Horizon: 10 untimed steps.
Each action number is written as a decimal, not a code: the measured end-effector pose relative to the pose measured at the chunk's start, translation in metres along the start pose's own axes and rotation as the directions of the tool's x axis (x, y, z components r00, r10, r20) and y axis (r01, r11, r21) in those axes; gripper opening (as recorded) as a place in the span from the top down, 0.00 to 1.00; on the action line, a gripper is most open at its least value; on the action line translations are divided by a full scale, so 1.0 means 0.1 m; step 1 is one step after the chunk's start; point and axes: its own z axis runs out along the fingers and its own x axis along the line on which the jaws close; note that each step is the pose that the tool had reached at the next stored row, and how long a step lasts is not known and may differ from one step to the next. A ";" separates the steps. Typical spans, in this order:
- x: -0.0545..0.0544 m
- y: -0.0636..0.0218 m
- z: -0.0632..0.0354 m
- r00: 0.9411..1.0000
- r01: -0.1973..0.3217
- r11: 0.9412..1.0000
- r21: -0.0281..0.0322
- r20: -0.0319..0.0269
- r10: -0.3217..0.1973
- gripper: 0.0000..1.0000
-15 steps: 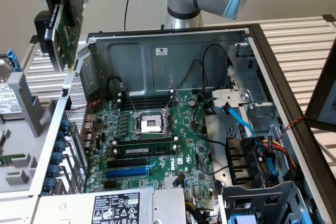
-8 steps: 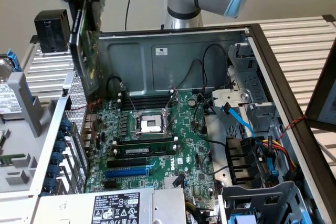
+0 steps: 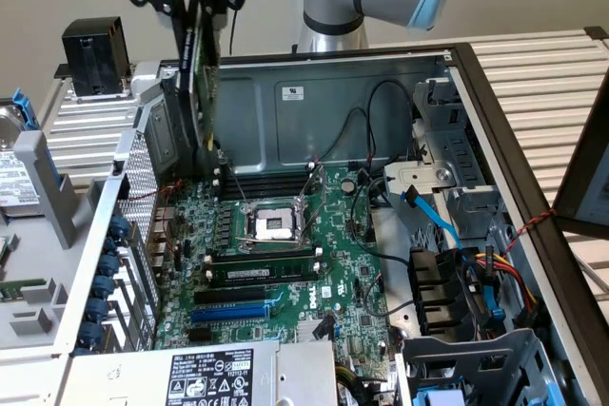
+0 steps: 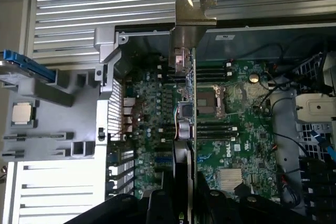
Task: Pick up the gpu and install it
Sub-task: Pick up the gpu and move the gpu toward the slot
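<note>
My gripper (image 3: 204, 9) is shut on the gpu (image 3: 200, 78), which hangs on edge in the air above the back left corner of the open computer case. The card shows a green board and a dark shroud. In the wrist view the gpu (image 4: 188, 124) runs edge-on away from my gripper (image 4: 185, 203), ending in its silver end bracket (image 4: 188, 27). Below it lies the large green motherboard (image 3: 304, 235), with a blue expansion slot (image 3: 231, 312) and black slots towards the front. The card hangs well above these slots and touches none of them.
The CPU socket (image 3: 272, 224) sits open mid-board, with a memory stick (image 3: 262, 273) in front of it. Cables and a drive cage (image 3: 457, 187) crowd the exterior view's right side. A power supply (image 3: 247, 373) lies at the front, and a hard drive (image 3: 14, 178) and black box (image 3: 93, 54) lie outside the case.
</note>
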 end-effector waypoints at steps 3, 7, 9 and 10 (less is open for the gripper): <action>-0.12 -0.001 0.040 1.000 0.000 1.000 0.001 0.002 0.000 0.73; -0.25 -0.008 0.093 1.000 0.001 1.000 0.002 0.004 -0.001 0.73; -0.27 -0.021 0.118 1.000 0.001 1.000 0.002 0.006 -0.001 0.73; -0.28 -0.028 0.128 1.000 0.001 1.000 0.002 0.007 -0.001 0.73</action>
